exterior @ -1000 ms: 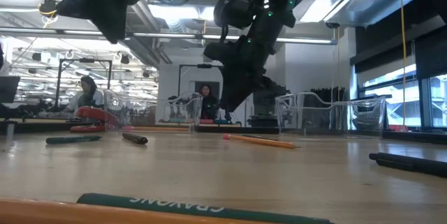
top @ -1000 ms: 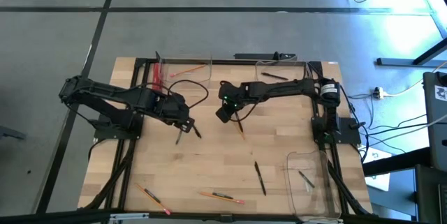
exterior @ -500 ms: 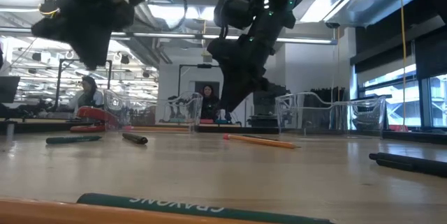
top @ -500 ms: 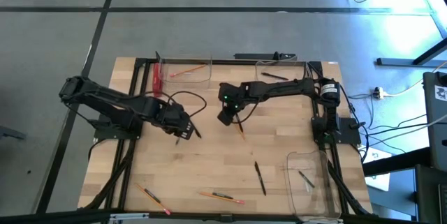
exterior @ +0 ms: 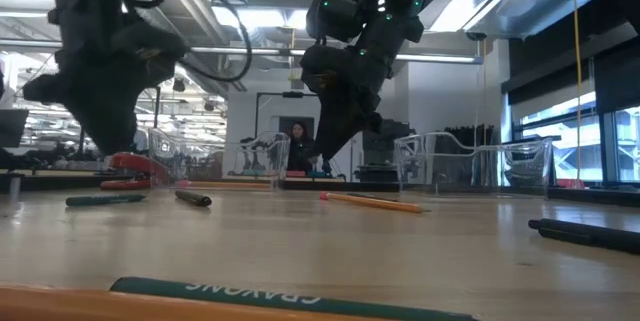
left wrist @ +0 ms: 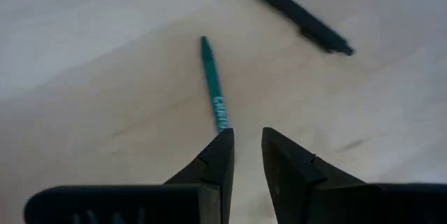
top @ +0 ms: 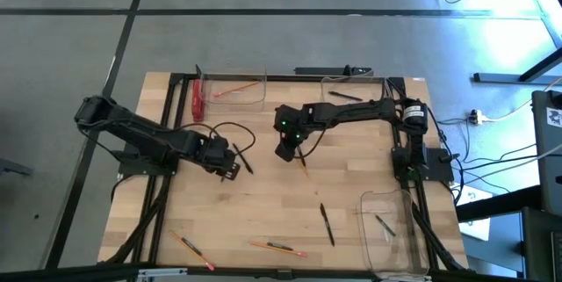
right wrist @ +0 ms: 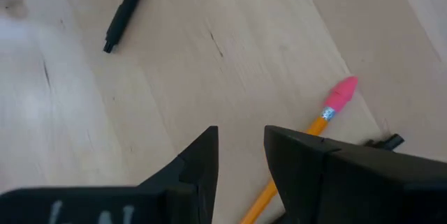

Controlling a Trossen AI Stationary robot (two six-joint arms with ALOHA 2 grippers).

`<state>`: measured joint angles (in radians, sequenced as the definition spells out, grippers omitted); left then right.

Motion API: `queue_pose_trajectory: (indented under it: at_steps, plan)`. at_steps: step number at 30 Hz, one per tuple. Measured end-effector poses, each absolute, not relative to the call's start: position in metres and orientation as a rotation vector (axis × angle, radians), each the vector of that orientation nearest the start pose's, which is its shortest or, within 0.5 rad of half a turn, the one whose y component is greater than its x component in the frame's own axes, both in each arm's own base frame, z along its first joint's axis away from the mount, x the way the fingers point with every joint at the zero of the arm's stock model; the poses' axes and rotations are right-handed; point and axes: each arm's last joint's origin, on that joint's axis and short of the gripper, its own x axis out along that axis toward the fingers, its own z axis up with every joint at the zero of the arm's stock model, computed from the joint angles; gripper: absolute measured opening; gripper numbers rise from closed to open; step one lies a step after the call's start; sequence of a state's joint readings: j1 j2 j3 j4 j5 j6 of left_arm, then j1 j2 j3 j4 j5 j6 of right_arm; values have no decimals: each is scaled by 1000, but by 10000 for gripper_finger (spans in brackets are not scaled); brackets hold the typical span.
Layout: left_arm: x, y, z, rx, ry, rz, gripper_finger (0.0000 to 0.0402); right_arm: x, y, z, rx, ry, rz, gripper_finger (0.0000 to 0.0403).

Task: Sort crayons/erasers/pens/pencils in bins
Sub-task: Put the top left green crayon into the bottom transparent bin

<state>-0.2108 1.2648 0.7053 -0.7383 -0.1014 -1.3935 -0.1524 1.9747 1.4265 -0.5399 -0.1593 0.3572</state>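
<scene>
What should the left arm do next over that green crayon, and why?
Probably ease straight down so its fingers straddle the green crayon. The left gripper hovers open just above one end of it, holding nothing, and a black pen lies clear of it beyond.

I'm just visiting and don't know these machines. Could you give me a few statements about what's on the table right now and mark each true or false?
1. The left gripper hovers over a slim green crayon lying on the wooden table. True.
2. The right gripper is clamped on an orange pencil with a pink eraser end. False: its fingers stand apart with nothing between them, and the pencil lies on the table.
3. The clear plastic bin at the table's near right corner holds a dark pen-like stick. True.
4. All pencils are already in bins. False: orange pencils still lie loose on the table.
</scene>
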Motion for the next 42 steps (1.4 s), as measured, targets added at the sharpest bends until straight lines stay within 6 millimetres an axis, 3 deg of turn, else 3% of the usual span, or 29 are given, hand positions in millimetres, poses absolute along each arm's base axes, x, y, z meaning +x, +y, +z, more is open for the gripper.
queue_pose_trajectory:
  at_steps: [14, 42]
  plan:
    - [207, -64, 152, -817, 1177, 787, 69, 404, -57, 185, 520, 1070, -204, 120]
    - [216, -68, 130, -715, 1198, 836, 57, 404, -57, 185, 543, 1069, -216, 120]
